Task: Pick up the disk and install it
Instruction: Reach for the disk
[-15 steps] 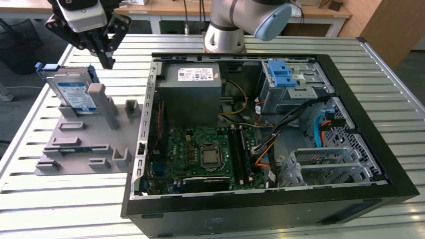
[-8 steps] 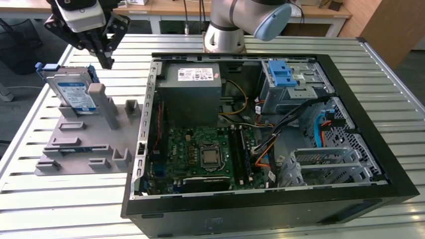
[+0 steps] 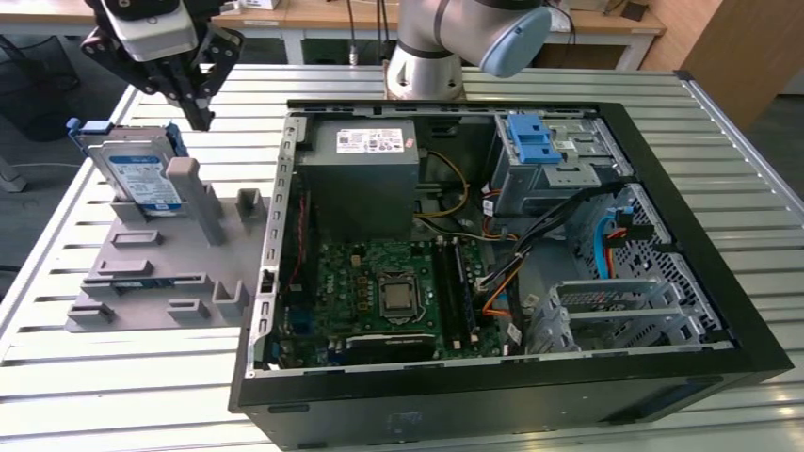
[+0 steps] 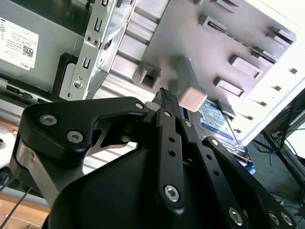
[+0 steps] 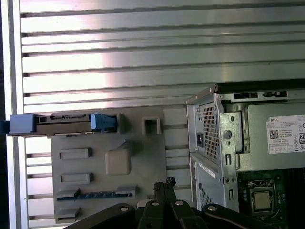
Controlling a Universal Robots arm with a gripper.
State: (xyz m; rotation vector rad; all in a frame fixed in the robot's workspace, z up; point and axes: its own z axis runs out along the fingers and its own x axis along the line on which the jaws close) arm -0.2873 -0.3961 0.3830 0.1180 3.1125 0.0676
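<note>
Well, the gripper (image 3: 201,118) hangs over the far corner of the slatted metal table (image 3: 151,377), on the exterior view's left, with its two black fingers pressed together to a point and nothing between them. The disk (image 3: 132,174) is not picked up yet: it stands on its edge, nearly upright, in a slot of the grey holder (image 3: 151,282) that lies flat on the table, with its blue-and-white label facing the exterior camera and blue rails along its sides. The fingertips are above the disk's upper edge and slightly toward the exterior view's right of it, near but not touching. A tall grey post (image 3: 184,188) of the holder rises just beside the disk on that same side. In the first wrist view the disk (image 5: 62,123) shows edge-on (a thin silver strip with a blue piece at each end) across the holder from the closed gripper (image 5: 164,183). In the second wrist view the fingertips (image 4: 164,98) sit close to the capped top of the post (image 4: 190,93), with the disk's label (image 4: 219,121) beyond it. The open computer case (image 3: 503,395) lies beside the holder, holding a grey power supply (image 3: 364,179), a blue-latched drive bay (image 3: 553,155) and a green circuit board (image 3: 377,282)
</note>
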